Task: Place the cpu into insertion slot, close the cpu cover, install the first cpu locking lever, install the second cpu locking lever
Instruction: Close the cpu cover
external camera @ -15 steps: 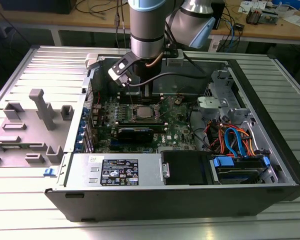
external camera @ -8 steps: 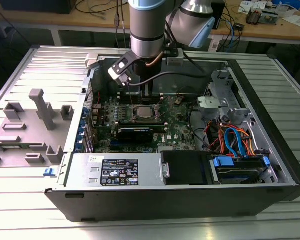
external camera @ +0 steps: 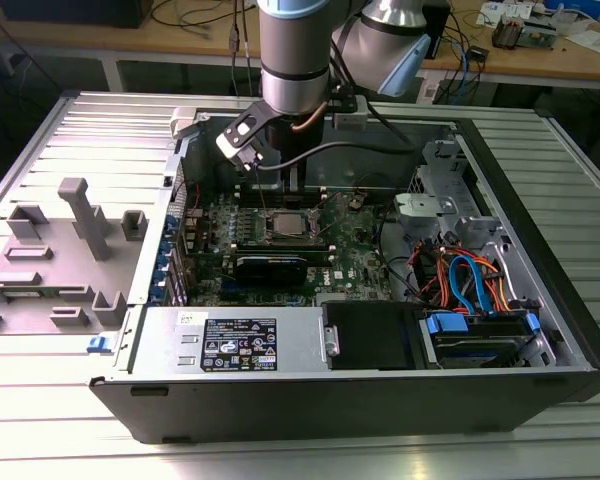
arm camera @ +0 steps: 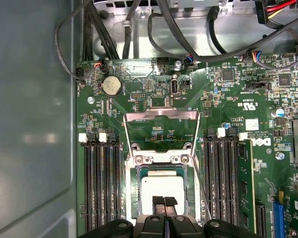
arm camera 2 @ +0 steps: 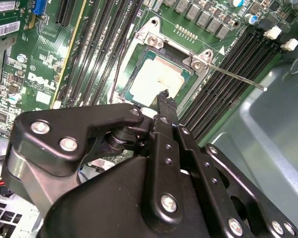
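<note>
Inside the open computer case (external camera: 380, 400), the robot arm (external camera: 295, 50) reaches down over the green motherboard (external camera: 350, 250). In the exterior view its target sits at 12 o'clock from the black graphics card (external camera: 270, 268), with the cabled drive bay (external camera: 470, 290) at 4 o'clock. The gripper (arm camera: 164, 201) has its fingers pressed together with nothing between them, the tips low over the chip's near edge; whether they touch it cannot be told. The cpu cover (arm camera: 161, 118) stands swung open on its hinge, not yet closed. The insertion slot (arm camera 2: 154, 40) already holds the cpu (arm camera: 162, 188), which lies flat and square in it. One thin locking lever (arm camera 2: 238, 78) juts free to the side. The work now appears to turn on the cover. It is best pushed at its free edge with the closed tips used as one blunt finger, keeping off the chip's top and clear of the lever wire.
</note>
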Motion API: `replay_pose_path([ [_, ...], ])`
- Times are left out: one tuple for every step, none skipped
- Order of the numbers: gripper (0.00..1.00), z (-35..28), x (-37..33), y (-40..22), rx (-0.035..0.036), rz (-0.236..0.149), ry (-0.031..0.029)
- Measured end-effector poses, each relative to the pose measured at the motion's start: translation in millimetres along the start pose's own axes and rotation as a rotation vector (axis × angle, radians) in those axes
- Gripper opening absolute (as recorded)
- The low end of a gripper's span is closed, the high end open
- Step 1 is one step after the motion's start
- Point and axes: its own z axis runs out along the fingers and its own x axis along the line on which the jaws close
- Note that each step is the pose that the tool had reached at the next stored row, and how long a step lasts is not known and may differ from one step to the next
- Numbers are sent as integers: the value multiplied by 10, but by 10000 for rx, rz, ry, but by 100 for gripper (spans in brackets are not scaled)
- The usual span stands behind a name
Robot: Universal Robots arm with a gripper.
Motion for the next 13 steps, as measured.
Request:
replay_pose_path([
  [11,-1,0,0,0,0,0],
  [11,-3,0,0,0,-1,0],
  [11,-4,0,0,0,-1,0],
  [11,-6,0,0,0,0,0],
  [11,-8,0,0,0,0,0],
  [11,-9,0,0,0,0,0],
  [11,-21,1,1,0,0,0],
  [11,-26,1,1,0,-1,0],
  [11,-27,1,1,0,0,0],
  [11,-28,1,1,0,0,-1],
  [11,-30,1,1,0,-1,-1],
  [11,-32,1,1,0,0,-1],
  [11,-34,1,1,0,-1,-1],
])
